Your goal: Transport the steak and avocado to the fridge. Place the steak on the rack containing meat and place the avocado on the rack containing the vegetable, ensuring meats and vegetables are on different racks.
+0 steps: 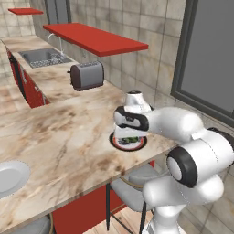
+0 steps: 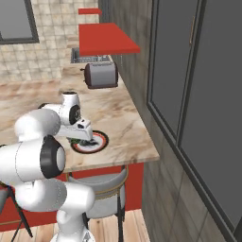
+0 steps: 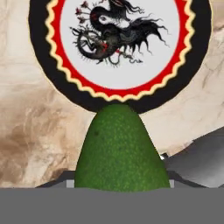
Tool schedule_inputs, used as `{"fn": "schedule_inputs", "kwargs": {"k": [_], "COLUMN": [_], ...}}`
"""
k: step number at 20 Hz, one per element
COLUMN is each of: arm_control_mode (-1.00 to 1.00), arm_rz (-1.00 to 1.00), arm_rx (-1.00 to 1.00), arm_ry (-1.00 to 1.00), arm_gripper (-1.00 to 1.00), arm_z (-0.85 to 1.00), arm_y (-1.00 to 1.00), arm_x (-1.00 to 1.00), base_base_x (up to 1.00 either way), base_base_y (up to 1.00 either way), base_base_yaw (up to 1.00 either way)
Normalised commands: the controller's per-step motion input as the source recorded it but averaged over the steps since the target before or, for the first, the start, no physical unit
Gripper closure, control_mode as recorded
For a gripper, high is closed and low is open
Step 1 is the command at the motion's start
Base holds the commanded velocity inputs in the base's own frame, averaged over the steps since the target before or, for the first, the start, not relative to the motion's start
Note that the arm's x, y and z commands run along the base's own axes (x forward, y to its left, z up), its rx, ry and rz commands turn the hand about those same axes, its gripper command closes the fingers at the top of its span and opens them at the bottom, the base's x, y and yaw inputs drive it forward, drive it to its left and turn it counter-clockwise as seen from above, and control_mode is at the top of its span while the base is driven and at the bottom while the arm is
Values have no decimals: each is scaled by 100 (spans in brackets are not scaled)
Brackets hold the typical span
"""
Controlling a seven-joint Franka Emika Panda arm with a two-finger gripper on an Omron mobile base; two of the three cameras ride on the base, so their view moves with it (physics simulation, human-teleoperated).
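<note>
My gripper (image 1: pixel 130 137) hangs just over a round plate (image 1: pixel 138 146) with a black and red rim, near the counter's front right corner. It is shut on the avocado (image 3: pixel 120 148), a dark green rounded fruit that rises large at the bottom of the hand view. The plate (image 3: pixel 41 61) below it has a dragon drawing and nothing lying on it. From the right the avocado (image 2: pixel 78 140) shows as a green bit under the hand, above the plate (image 2: pixel 100 142). The steak is out of view. The fridge (image 2: pixel 212 71) is out of view; its racks are hidden.
A toaster (image 1: pixel 87 75) stands further back on the marble counter (image 1: pixel 59 132). A red shelf (image 1: pixel 96 39) hangs above it, and a sink (image 1: pixel 41 57) lies at the far end. A white plate (image 1: pixel 11 177) sits at the left. Stools (image 2: pixel 101 184) stand under the counter's front edge.
</note>
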Motion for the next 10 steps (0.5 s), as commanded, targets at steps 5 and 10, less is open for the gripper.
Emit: {"fn": "schedule_inputs", "kwargs": {"k": [5, 10], "arm_control_mode": [-100, -100], "arm_rz": [10, 11], "arm_rx": [1, 0], "arm_ry": [0, -7], "arm_gripper": [100, 100], "arm_z": [100, 94], "arm_y": [-10, -18], "arm_x": [-95, -97], "base_base_x": [0, 0], "base_base_y": [0, 0], "base_base_yaw": [0, 0]}}
